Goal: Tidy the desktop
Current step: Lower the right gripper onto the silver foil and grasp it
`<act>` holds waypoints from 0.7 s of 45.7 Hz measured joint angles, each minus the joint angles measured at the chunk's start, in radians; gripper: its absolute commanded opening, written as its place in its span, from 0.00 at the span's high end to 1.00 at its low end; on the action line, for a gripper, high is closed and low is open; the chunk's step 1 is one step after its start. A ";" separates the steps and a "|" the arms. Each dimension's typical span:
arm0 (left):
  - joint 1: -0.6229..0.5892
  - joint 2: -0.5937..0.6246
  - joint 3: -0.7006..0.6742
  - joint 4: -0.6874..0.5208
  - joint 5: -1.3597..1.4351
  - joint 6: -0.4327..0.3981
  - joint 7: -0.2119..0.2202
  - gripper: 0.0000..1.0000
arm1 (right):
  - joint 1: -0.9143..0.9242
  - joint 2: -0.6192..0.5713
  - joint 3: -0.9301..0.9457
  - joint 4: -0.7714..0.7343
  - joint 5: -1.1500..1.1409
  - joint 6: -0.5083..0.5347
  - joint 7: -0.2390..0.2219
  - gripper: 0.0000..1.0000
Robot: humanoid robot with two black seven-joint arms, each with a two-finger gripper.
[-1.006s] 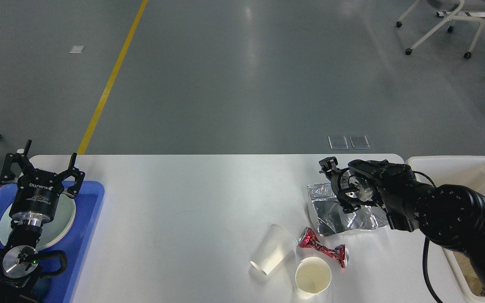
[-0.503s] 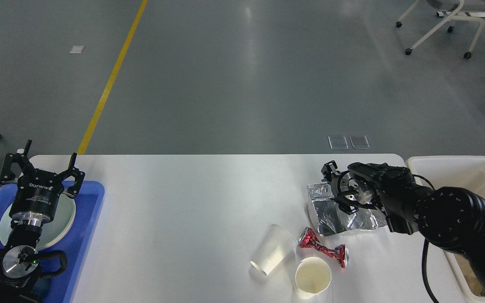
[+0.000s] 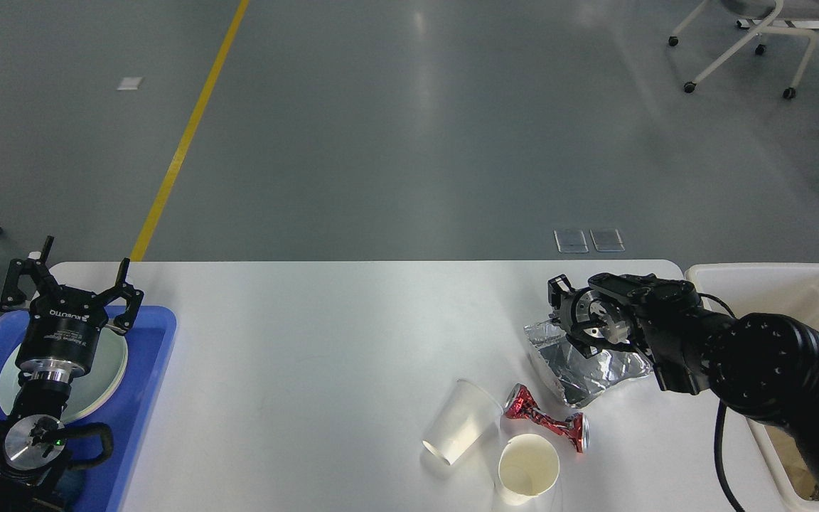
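A blue tray (image 3: 146,398) at the left holds a white plate (image 3: 107,377). At the right lie crumpled foil (image 3: 587,366), a crushed red can (image 3: 544,421), a clear cup (image 3: 461,430) on its side and a paper cup (image 3: 527,469). A cream bin (image 3: 758,284) stands far right.

Setting was lab or industrial test hall — bare grey sealed floor (image 3: 409,142), yellow lane line (image 3: 189,131), wheeled white chair base (image 3: 743,43), white desktop (image 3: 324,370) — no domestic furnishings.

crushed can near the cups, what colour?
Red with silver ends, clearest in the head view.
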 measured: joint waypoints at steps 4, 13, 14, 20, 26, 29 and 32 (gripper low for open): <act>0.000 0.000 0.000 0.000 0.000 0.000 0.000 0.03 | 0.003 -0.002 0.000 0.005 -0.001 0.006 0.000 1.00; 0.000 0.000 0.000 0.000 0.000 0.000 0.000 0.03 | 0.016 -0.010 0.000 0.019 -0.005 0.012 0.000 1.00; 0.000 0.000 0.000 0.000 0.000 0.000 0.000 0.03 | 0.018 -0.011 0.000 0.020 -0.005 0.012 0.000 1.00; 0.000 0.000 0.000 0.000 0.000 0.000 0.000 0.03 | 0.027 -0.013 -0.001 0.030 -0.007 0.012 0.000 1.00; 0.000 0.000 0.000 0.000 0.000 0.000 0.000 0.03 | 0.043 -0.015 -0.002 0.048 -0.040 0.013 0.000 1.00; 0.000 0.000 0.000 0.000 0.000 0.000 0.000 0.03 | 0.069 -0.036 -0.002 0.088 -0.068 0.013 0.000 1.00; 0.000 0.000 0.000 0.000 0.000 0.000 0.000 0.03 | 0.100 -0.066 -0.004 0.135 -0.094 0.013 0.000 1.00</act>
